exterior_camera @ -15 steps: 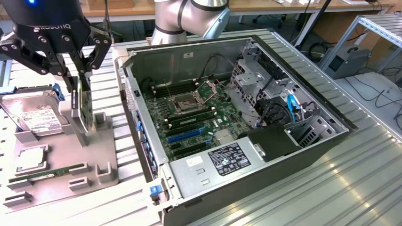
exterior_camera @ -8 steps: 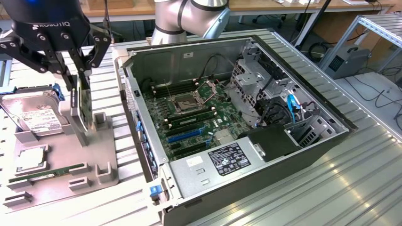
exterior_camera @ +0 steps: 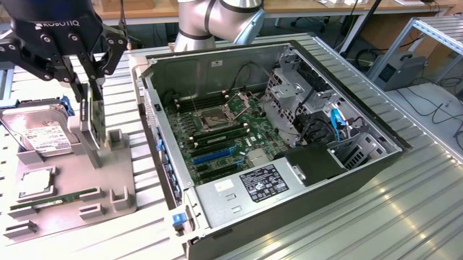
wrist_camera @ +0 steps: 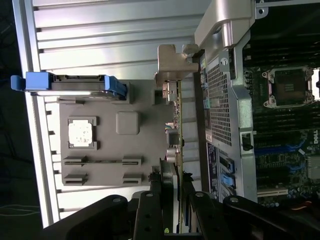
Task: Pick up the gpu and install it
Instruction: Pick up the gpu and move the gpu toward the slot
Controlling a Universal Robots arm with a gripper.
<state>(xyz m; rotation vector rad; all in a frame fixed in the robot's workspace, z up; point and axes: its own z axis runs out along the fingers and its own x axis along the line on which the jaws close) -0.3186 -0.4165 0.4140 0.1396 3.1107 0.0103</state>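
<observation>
So the black Robotiq two-finger gripper sat in the upper left of the exterior view, fingers clenched on the thin dark gpu card with its silvery end bracket. The card hung on edge above the grey plastic parts holder, left of the open black computer case. The wrist view showed the gripper pinching the card from both sides. A silver boxy hard drive stood further left, and a narrow green memory stick lay at lower left.
</observation>
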